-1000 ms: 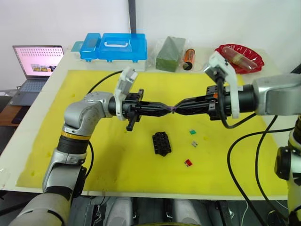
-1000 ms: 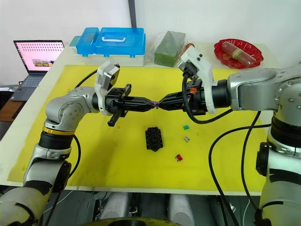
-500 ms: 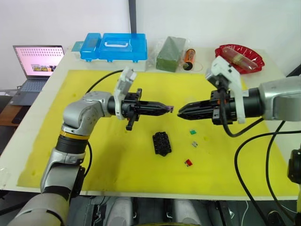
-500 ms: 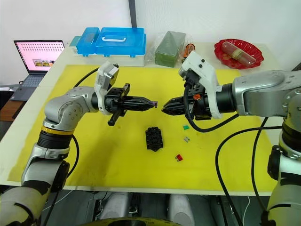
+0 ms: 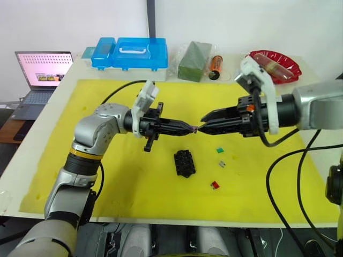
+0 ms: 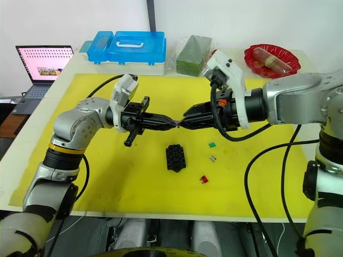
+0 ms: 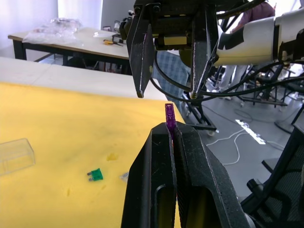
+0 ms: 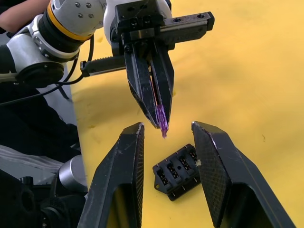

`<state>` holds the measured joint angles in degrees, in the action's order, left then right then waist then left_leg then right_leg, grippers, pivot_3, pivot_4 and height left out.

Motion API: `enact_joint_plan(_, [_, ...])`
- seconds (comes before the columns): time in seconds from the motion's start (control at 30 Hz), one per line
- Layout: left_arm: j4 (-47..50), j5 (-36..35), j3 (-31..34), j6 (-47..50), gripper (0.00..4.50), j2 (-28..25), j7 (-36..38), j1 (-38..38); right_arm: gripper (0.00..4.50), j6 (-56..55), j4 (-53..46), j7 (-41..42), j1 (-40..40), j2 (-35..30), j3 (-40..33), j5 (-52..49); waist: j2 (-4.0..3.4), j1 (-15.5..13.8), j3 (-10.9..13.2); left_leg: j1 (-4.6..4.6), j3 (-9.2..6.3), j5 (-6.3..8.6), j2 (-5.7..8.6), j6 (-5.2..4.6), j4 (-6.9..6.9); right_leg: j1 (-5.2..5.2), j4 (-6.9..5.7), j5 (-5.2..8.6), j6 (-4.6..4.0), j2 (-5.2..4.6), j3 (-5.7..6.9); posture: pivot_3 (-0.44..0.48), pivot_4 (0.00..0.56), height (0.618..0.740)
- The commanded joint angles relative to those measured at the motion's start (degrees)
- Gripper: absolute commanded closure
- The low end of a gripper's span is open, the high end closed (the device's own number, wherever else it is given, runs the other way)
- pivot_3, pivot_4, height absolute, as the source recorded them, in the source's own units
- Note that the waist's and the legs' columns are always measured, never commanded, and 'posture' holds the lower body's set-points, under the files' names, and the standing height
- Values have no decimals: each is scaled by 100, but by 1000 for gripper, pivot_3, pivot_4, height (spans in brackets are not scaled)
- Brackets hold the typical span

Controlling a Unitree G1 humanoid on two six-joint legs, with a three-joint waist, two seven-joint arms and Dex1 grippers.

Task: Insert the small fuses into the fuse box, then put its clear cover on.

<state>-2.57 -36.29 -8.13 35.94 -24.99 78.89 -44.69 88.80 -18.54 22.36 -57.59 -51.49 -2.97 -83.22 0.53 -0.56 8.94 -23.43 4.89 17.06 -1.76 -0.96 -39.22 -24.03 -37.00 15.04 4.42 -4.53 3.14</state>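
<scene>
The purple fuse (image 7: 169, 116) is pinched at the very tip of the left gripper (image 5: 189, 127), up in the air above the yellow mat (image 5: 107, 176), with most of its body sticking out past the black fingertips. Its long axis runs in line with those fingers, pointing straight across at the right gripper (image 8: 164, 135). The left fingers are closed tight on the fuse's near end.

The right gripper faces it head-on, tip to tip, its two fingers spread apart with a clear gap between them. In the right wrist view the free end of the fuse hangs just short of that gap, roughly centred between the two pads and touching neither (the head views make the tips look nearly in contact, but whether they touch cannot be told from there). So the coming move looks like a hand-over: the right gripper would need to slide forward along that shared line until the fuse's free end sits between its fingers, then close, and only then should the left one let go.

The fuse box (image 5: 184, 163) lies on the mat below and slightly toward the robot from the meeting point. To its right lie a green fuse (image 5: 220, 150), a grey fuse (image 5: 221, 163) and a red fuse (image 5: 215, 184), all apart from the box. The clear cover (image 7: 16, 156) rests on the mat, away from the fuses.
</scene>
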Motion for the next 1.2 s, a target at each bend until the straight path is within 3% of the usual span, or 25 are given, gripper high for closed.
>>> enact_joint_plan(0.03, [128,18,19,-134,4500,1,39,-72,2795,-26,21,-79,-165,74,48,-103,0,0,0,0,0,0,0,0,0,0,0,0,0,0,0,0,150,740])
enact_joint_plan(0.33, [130,55,18,-200,4500,26,25,-42,2795,-12,57,-151,-203,67,152,-189,0,0,0,-1,0,0,1,0,0,0,0,0,0,-1,0,0,150,740])
enact_joint_plan(0.43, [148,59,14,-215,4500,13,22,-14,3702,-12,49,-177,-199,55,164,-209,0,-1,0,-1,0,0,1,0,0,0,0,0,0,-1,0,0,150,740])
enact_joint_plan(0.93, [125,138,-12,-313,4500,4,47,9,3702,13,38,-135,-223,13,201,-180,0,-1,0,-1,0,0,0,-1,1,-1,1,0,0,-2,0,0,150,740])
enact_joint_plan(1.07, [109,165,-13,-340,4500,4,59,8,4487,24,26,-122,-218,9,214,-165,0,-2,0,-1,0,0,0,-1,1,-1,1,0,0,-3,0,0,150,740])
enact_joint_plan(1.2, [94,177,-12,-355,4500,14,61,-2,4487,40,11,-108,-212,7,219,-147,0,0,0,-1,0,0,0,-1,1,-1,2,0,0,-3,0,0,150,740])
